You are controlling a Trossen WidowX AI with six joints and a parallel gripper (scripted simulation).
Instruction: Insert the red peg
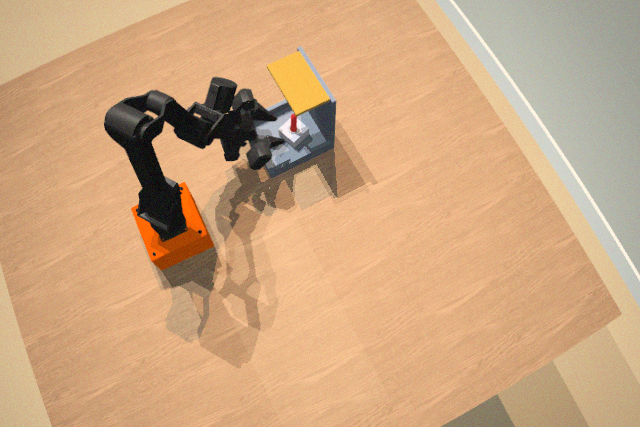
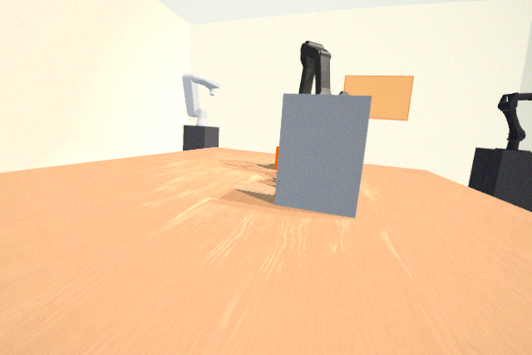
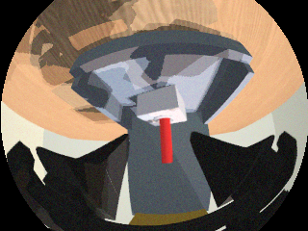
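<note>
The red peg stands upright on top of the pale block, with its lower end at the hole. How deep it sits cannot be told. The block is on the floor of the grey-blue box, whose back wall hides it in the exterior view. The yellow roof sticks out from the back wall. My gripper is open at the box's front, its two fingertips apart on either side of the peg's line, touching neither peg nor roof.
Low side walls of the box flank the block, close to the fingers. The tall back wall stands behind the peg. The arm's orange base is on the wooden table, on the open-front side of the box.
</note>
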